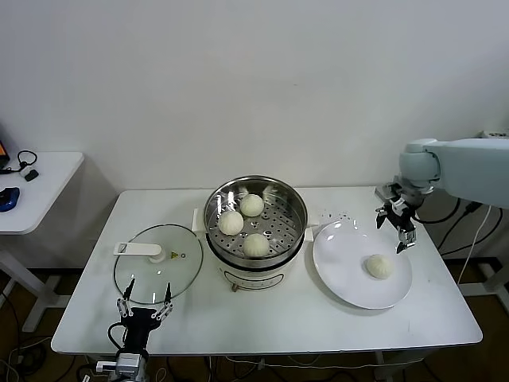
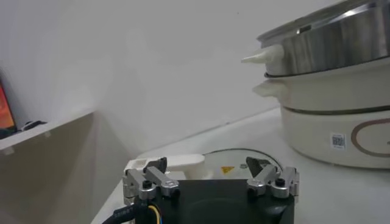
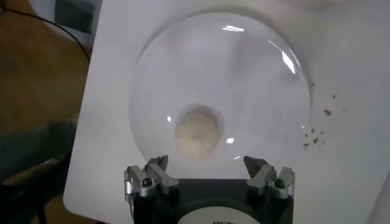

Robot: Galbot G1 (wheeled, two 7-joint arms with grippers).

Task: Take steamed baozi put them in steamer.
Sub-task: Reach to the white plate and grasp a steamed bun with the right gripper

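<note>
Three cream-white baozi (image 1: 251, 204) (image 1: 231, 223) (image 1: 256, 244) lie on the perforated tray inside the steel steamer (image 1: 296, 208) at the table's middle. One more baozi (image 1: 378, 266) (image 3: 196, 131) rests on the white plate (image 1: 342, 263) (image 3: 256, 79) to the right. My right gripper (image 1: 398, 229) (image 3: 206, 165) hangs open above the plate's far edge, a short way behind and above that baozi, holding nothing. My left gripper (image 1: 144, 302) (image 2: 206, 164) is parked open at the table's front left, by the glass lid.
A round glass lid (image 1: 157, 263) (image 2: 237, 161) with a white handle lies flat left of the steamer. A side table (image 1: 36, 187) with small dark items stands farther left. Cables (image 1: 469, 219) hang beyond the table's right edge.
</note>
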